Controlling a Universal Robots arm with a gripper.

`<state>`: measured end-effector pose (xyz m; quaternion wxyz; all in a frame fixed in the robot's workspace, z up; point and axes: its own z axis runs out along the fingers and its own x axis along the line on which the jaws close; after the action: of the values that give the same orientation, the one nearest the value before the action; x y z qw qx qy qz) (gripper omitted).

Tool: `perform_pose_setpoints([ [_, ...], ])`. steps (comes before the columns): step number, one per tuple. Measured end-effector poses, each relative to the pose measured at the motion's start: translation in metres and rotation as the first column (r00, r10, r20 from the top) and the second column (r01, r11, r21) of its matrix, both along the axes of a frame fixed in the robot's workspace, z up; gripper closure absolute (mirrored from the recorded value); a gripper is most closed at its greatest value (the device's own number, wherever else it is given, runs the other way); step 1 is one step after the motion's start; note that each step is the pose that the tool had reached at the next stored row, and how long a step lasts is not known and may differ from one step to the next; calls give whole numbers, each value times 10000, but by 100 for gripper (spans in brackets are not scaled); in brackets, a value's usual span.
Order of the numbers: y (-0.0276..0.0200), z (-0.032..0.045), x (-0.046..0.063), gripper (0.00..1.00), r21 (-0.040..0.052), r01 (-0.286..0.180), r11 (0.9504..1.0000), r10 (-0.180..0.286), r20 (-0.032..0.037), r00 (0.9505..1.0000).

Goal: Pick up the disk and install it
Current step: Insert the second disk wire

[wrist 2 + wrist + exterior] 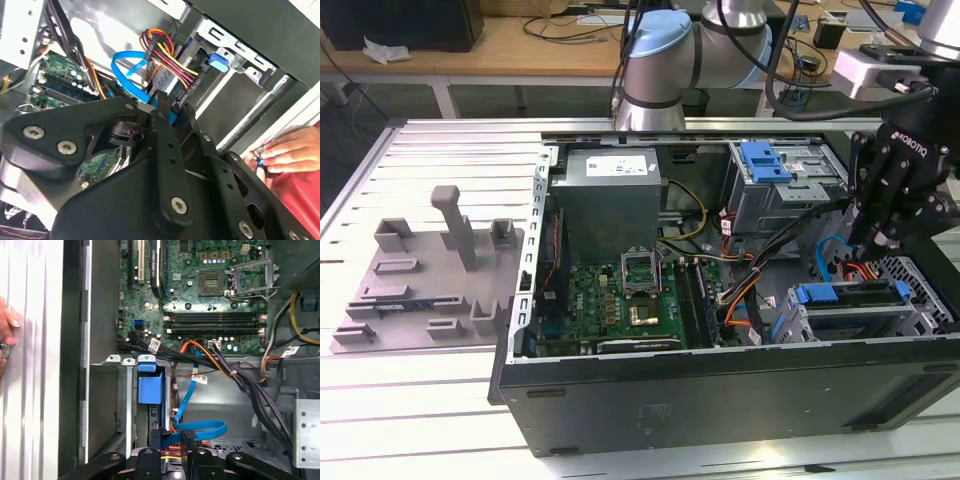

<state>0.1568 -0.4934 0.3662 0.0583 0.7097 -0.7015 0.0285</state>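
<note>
An open computer case [720, 400] lies on a slatted table [440, 150], its motherboard [620, 295] exposed, with a grey fixture plate [420, 290] at 9 o'clock in the exterior view. Orange and black cables [220, 367] and a looped blue cable [200, 427] crowd the drive cage [910, 300]. The disk [845, 293] (blue bracket showing) sits in that cage at 4 o'clock. The arm [660, 50] reaches over the case, its gripper [868, 240] pointing down just above the disk; the pincer is partly open. A person's hand [280, 152] rests beside the case.
</note>
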Motion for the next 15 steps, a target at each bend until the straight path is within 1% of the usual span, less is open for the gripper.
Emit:
perform_pose_setpoints([
  [1,-4,1,0,70,176,5,9998,-5,1,10000],
  [2,-11,0,0,70,288,9,9996,-9,2,10000],
  [3,-19,1,0,70,376,11,9993,-11,2,10000],
  [4,-31,0,0,70,422,14,9991,-14,1,10000],
  [6,-44,0,-4,70,430,20,9991,-20,2,10000],
  [12,-45,0,-6,70,425,18,9991,-17,-4,10000],
  [13,-45,0,-6,71,423,18,9991,-17,-6,10000],
  [14,-46,0,-7,78,424,17,9991,-17,-7,10000],
  [15,-46,-1,-8,78,424,18,9991,-18,-8,10000],
])
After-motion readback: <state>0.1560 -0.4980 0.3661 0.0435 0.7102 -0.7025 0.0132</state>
